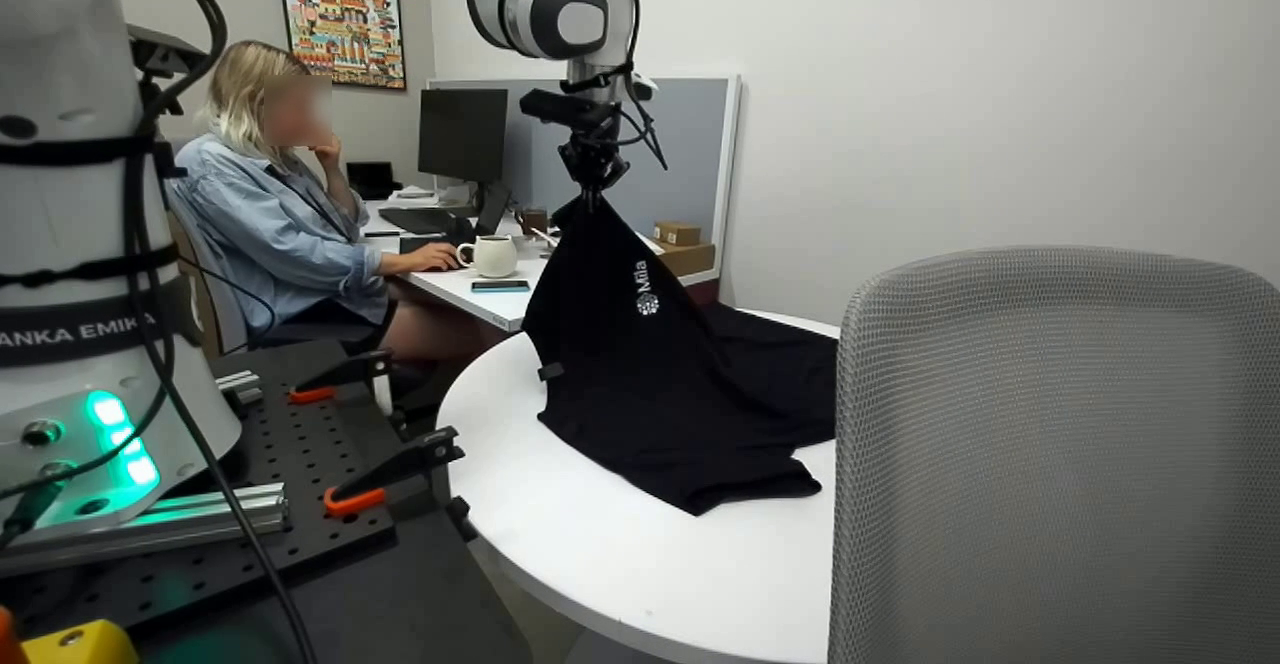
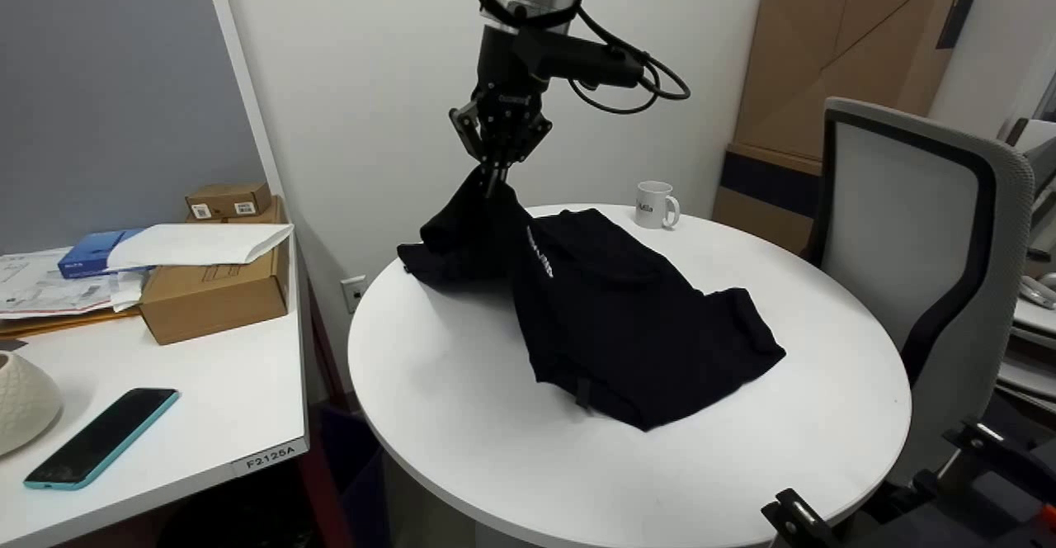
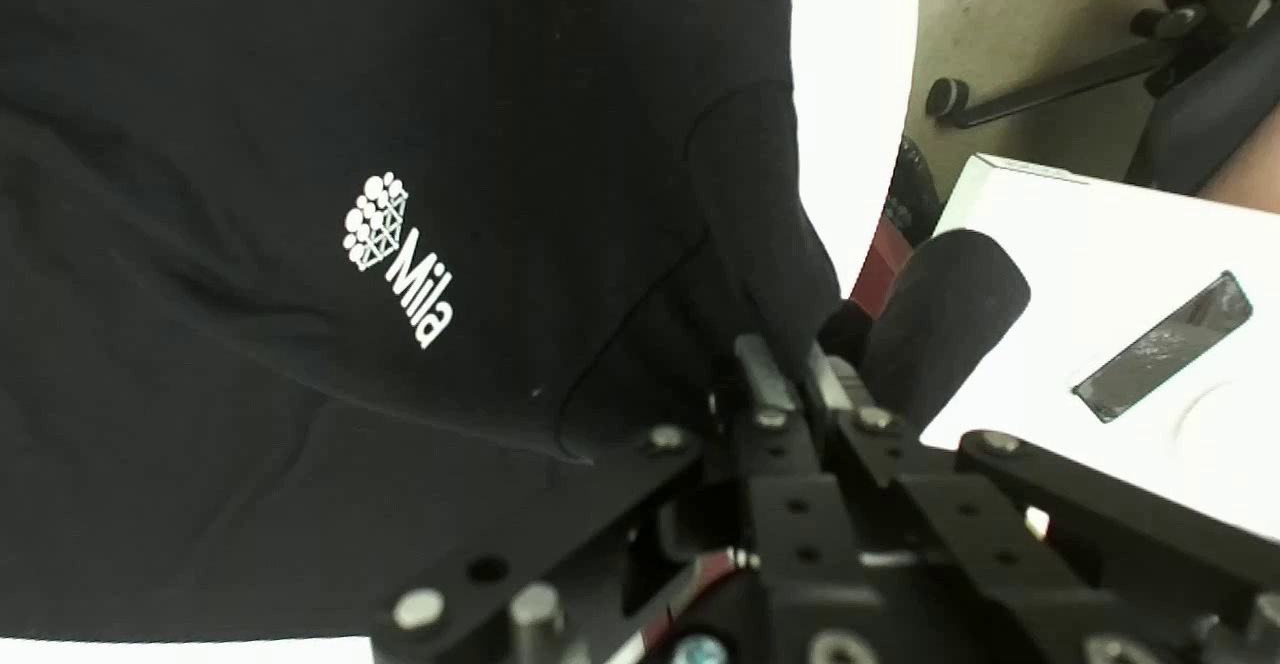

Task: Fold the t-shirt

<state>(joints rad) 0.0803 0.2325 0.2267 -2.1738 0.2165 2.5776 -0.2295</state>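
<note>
The black t-shirt lies partly on the round white table and is partly lifted; it shows in both exterior views (image 1: 680, 394) (image 2: 635, 325). My gripper (image 1: 592, 198) is shut on a pinch of the shirt and holds that part raised above the table in a peak. The gripper also shows in an exterior view (image 2: 495, 175). In the wrist view the fingertips (image 3: 795, 372) pinch black cloth between them. The white Mila print on the shirt (image 3: 560, 204) faces up there. The rest of the shirt spreads over the table, with one sleeve lying flat.
The round table (image 2: 462, 449) has a white mug (image 2: 656, 205) near its far edge. A mesh chair (image 1: 1050, 444) stands against it and hides part of it. A desk (image 2: 247, 399) with boxes and a phone (image 2: 103, 436) is beside it, where a person (image 1: 270, 214) sits.
</note>
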